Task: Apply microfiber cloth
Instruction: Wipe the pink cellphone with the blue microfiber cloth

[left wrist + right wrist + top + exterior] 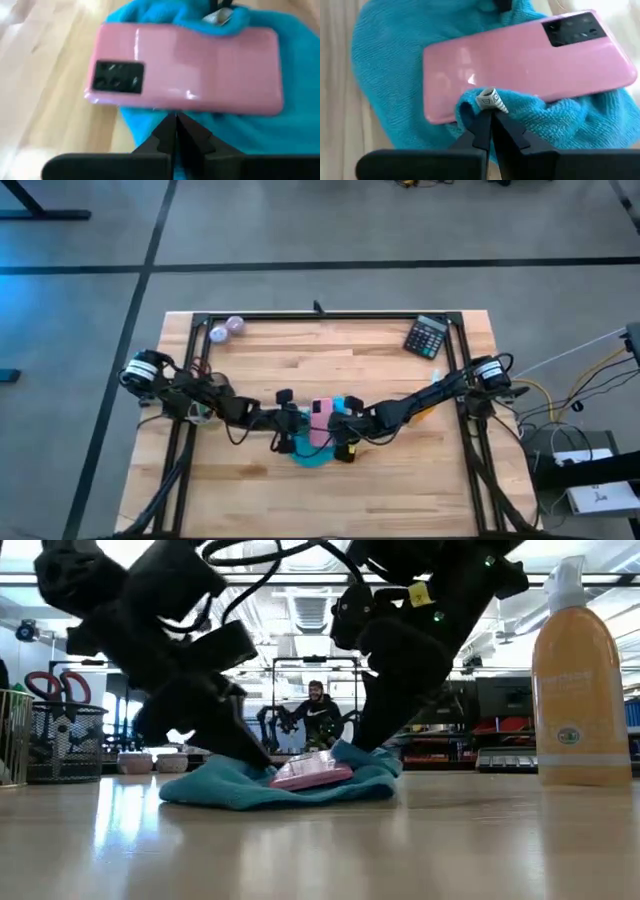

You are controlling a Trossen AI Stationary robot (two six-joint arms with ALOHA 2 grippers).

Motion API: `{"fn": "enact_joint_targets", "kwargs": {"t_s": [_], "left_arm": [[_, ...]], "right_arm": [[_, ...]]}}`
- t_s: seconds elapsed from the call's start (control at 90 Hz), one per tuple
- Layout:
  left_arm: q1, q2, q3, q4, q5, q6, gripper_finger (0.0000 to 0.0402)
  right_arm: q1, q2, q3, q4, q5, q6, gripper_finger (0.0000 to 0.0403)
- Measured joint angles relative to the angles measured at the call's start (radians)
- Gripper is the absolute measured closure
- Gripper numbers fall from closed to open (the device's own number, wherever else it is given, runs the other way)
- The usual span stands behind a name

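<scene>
Right wrist view: right gripper [489, 116] pinches cloth [385, 55] fold over pink phone [520, 62]; left gripper [176, 121] closed on cloth, mid-table.

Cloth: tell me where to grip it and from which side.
Grip the cloth at the bunched fold with the white tag, lying over the pink phone's long edge. It stands raised there; elsewhere it lies flat. Come from that side, where the right claw sits.

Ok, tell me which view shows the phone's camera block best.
The left wrist view: the pink phone's camera block is large and unobstructed. The right wrist view shows it too, nearer the picture's edge. The high view shows only a pink patch; the low view shows the phone edge-on.
</scene>
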Motion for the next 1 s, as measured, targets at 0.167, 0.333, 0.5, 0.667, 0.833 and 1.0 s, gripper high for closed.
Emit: {"fn": "enact_joint_targets", "kwargs": {"t_s": [0.167, 0.333, 0.5, 0.667, 0.833, 1.0], "left_arm": [[0.003, -0.015, -0.017, 0.031, -0.141, -0.007, 0.0402], [0.005, -0.013, -0.048, 0.077, -0.169, -0.014, 0.0402], [0.01, 0.008, -0.056, 0.08, -0.169, -0.013, 0.0402], [0.016, 0.031, -0.056, 0.1, -0.17, -0.009, 0.0402], [0.02, 0.046, -0.055, 0.106, -0.17, -0.006, 0.0402], [0.02, 0.05, -0.055, 0.11, -0.163, -0.034, 0.0402]], "right_arm": [[0.02, 0.0, 0.0, 0.105, -0.143, -0.038, 0.0403], [0.053, 0.0, 0.002, 0.208, -0.244, -0.116, 0.0403], [0.055, -0.006, 0.049, 0.139, -0.263, -0.163, 0.0403], [0.03, -0.043, 0.101, -0.068, -0.195, -0.18, 0.0403], [0.022, -0.079, 0.147, -0.193, -0.189, -0.256, 0.0403], [0.009, -0.094, 0.167, -0.227, -0.121, -0.323, 0.0403]]}}
